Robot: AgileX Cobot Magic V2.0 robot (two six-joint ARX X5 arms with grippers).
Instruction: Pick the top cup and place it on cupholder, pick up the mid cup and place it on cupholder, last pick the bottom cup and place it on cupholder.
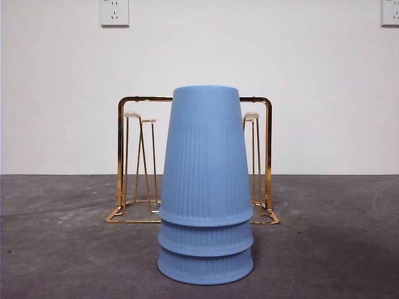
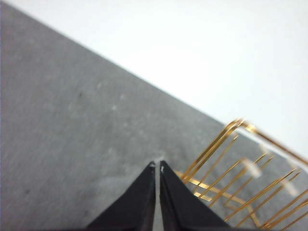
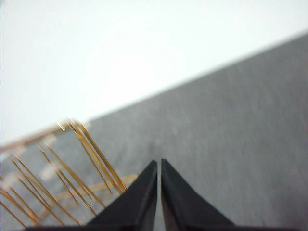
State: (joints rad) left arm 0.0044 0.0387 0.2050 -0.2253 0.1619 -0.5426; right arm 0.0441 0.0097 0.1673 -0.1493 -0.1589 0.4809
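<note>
Three light blue ribbed cups stand nested upside down near the table's front: the top cup over the mid cup and the bottom cup. Directly behind the stack stands the gold wire cupholder with white-tipped pegs, partly hidden by the cups. Neither arm shows in the front view. My left gripper is shut and empty, with the cupholder blurred beside it. My right gripper is also shut and empty, near the cupholder. The cups are out of both wrist views.
The dark grey table runs back to a white wall with two power sockets high up.
</note>
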